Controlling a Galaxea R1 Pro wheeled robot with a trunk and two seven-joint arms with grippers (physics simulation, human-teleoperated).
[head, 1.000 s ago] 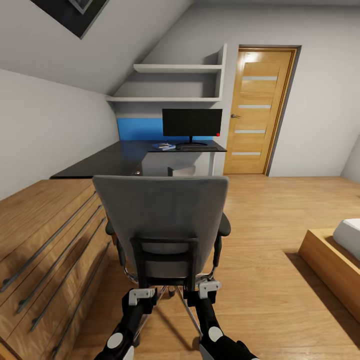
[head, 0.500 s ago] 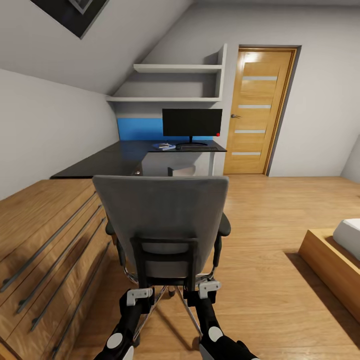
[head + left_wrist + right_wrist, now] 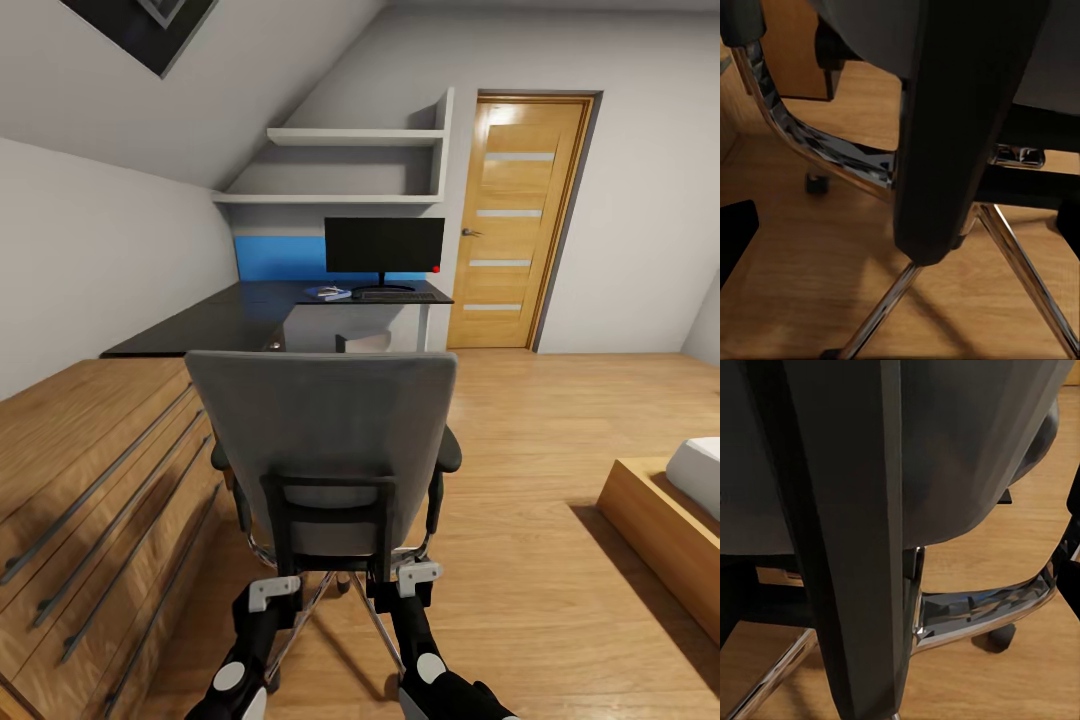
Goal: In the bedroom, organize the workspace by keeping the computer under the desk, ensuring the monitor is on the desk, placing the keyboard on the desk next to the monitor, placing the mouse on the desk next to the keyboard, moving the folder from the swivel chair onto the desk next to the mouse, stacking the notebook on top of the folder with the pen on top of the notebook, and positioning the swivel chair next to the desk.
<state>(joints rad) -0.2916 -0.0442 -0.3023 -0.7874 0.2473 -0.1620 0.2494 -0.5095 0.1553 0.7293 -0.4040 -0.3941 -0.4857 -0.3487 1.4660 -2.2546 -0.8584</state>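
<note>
vs. 1 s ago: left gripper (image 3: 272,592) slightly lower and further left; right gripper (image 3: 418,576) unchanged, both behind swivel chair (image 3: 325,450). jaw state: can't tell for either. monitor (image 3: 384,246), keyboard (image 3: 397,296) on desk surface (image 3: 220,315); blue folder (image 3: 328,293) beside, small, indistinct. chair seat hidden by backrest.

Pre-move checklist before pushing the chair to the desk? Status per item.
1. Grey swivel chair with black back frame centred ahead of both arms: ok.
2. Left gripper at the frame's left post: contact cannot tell.
3. Right gripper at the right post: contact cannot tell.
4. Light wood floor between chair and black-topped desk: ok, nothing in the way.
5. Light wood cabinet close along the chair's left: not ok, little room.
6. Chair seat empty: cannot tell, the backrest hides it.
</note>
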